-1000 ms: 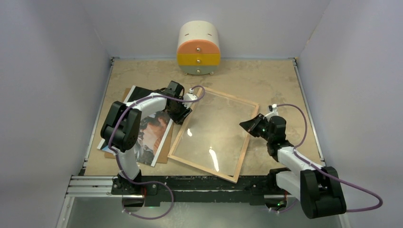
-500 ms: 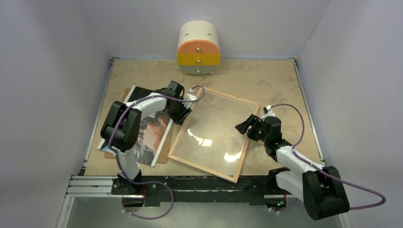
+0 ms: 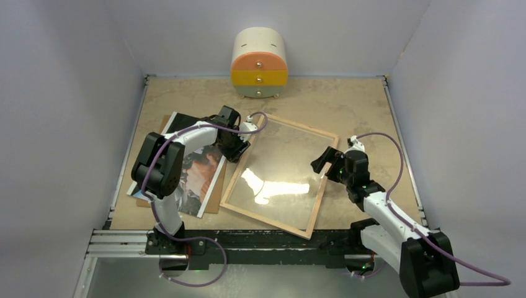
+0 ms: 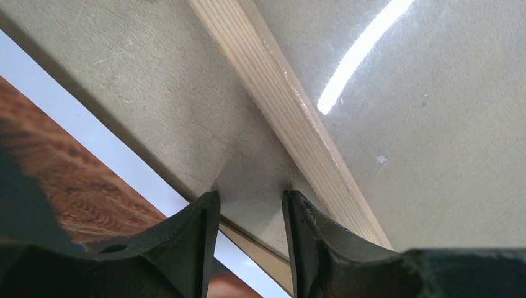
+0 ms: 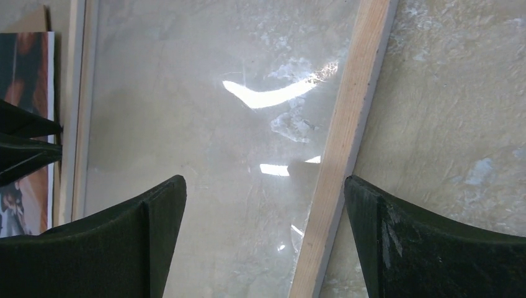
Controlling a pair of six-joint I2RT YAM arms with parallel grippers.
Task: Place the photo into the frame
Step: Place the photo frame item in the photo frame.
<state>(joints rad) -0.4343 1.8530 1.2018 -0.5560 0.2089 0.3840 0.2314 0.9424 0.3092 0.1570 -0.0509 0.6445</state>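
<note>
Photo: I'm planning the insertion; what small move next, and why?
Probably slide the left gripper onto the edge of the photo and close: the photo lies outside the frame, and its jaws stand apart over bare table between them.

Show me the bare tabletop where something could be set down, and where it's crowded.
Free: the far strip of table between the drawer unit and the frame, and the far right corner beside the frame. Crowded: left of centre, where photo, backing board, left gripper and frame rim meet.
</note>
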